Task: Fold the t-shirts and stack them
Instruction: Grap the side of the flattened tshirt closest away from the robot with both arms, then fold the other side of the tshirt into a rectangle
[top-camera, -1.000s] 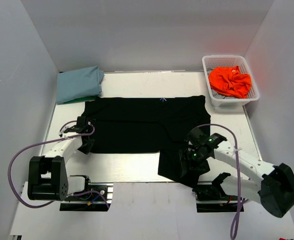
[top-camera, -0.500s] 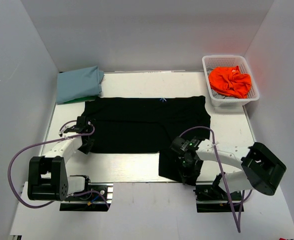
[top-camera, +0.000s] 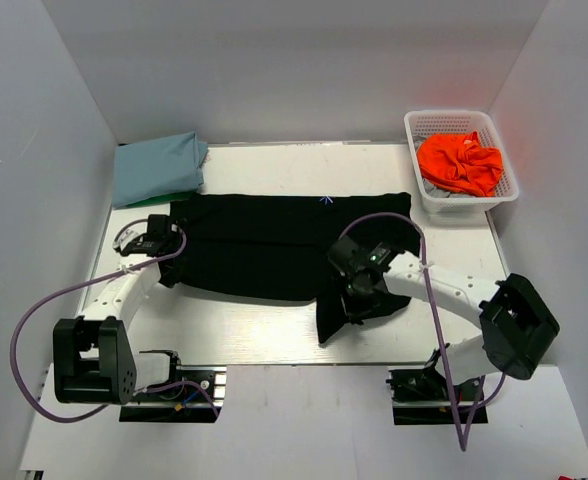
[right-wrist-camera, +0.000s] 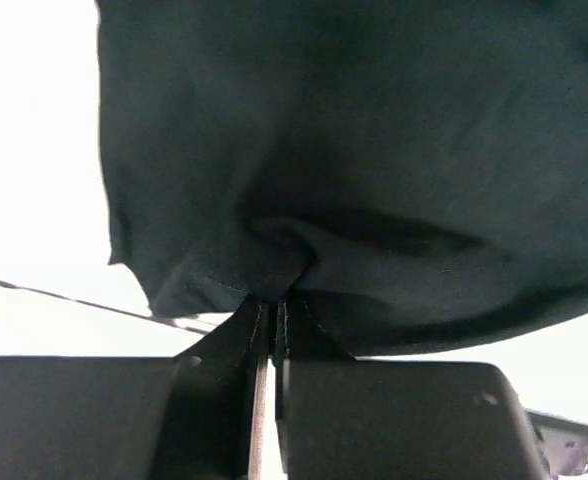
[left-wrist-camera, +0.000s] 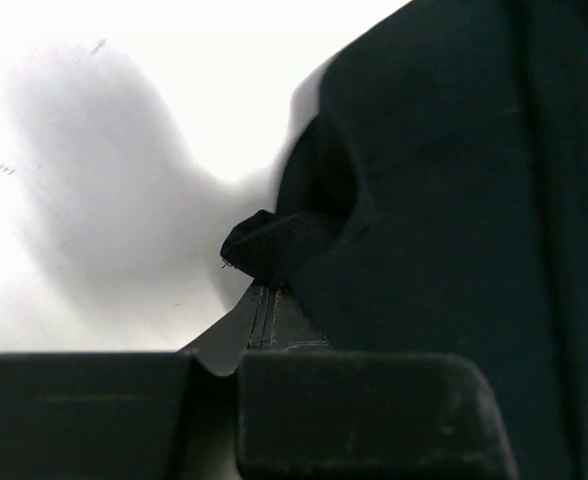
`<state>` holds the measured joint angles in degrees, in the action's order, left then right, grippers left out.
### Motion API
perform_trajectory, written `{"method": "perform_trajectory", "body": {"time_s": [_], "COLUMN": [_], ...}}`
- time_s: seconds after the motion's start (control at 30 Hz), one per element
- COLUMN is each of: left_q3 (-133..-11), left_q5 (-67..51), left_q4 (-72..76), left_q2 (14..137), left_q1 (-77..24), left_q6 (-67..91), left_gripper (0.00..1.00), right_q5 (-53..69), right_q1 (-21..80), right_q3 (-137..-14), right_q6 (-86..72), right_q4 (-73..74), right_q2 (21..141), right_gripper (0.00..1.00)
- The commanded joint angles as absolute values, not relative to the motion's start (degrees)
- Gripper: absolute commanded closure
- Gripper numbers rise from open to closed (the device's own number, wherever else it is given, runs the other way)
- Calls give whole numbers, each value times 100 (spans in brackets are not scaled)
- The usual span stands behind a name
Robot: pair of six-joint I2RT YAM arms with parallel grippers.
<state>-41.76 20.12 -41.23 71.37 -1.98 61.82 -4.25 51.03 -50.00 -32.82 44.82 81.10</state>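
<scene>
Two arms grip the black t-shirt (top-camera: pixel 274 245), which lies spread across the middle of the desk (top-camera: pixel 264 335). The left fingers (left-wrist-camera: pixel 263 303) are pressed together, pinching a bunched bit of its left edge. The right fingers (right-wrist-camera: pixel 275 312) pinch a fold of its lower right part, near the desk's front edge. The light blue t-shirt (top-camera: pixel 159 165) lies folded at back left on the green t-shirt (top-camera: pixel 174 198). The orange t-shirt (top-camera: pixel 461 162) sits crumpled in the basket (top-camera: pixel 454 116), back right.

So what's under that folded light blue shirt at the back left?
A strip of green cloth peeks out at the near edge of the light blue shirt. The rest is covered, so whether it is a folded shirt, or anything else lies beneath, cannot be seen.
</scene>
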Motion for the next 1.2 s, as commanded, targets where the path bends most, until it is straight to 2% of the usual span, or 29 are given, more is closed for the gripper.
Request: {"method": "perform_trajectory", "body": {"time_s": [0.0, 0.13, 0.47, 0.83, 1.13, 1.17], "left_q3": [-4525, -4877, -6177, -7847, -8727, -8797], "left_q5": [2074, 2074, 2126, 2145, 1741, 1688], "left_q4": [-4104, -4052, -3999, -4456, -4535, -4622], "left_q2": [7056, 7425, 8876, 10722, 11636, 11750], "left_q1": [-176, -176, -176, 78, 307, 308], "left_q6": [6082, 6082, 6082, 6029, 5502, 5502], "left_gripper": [100, 100, 100, 100, 100, 93], "right_q5": [-694, -449, -115, -211, 193, 185], "right_q1": [4686, 3826, 2577, 1732, 1310, 1292], "right_q3": [-5562, -6125, -7883, -9342, -9729, -9834], "right_q6": [-3103, -2822, -2188, -1485, -940, -923], "right_q4": [4492, 4193, 4571, 4193, 3542, 3568], "right_q2": [8235, 8481, 9658, 10837, 11512, 11609], "right_gripper": [100, 100, 100, 100, 100, 100]}}
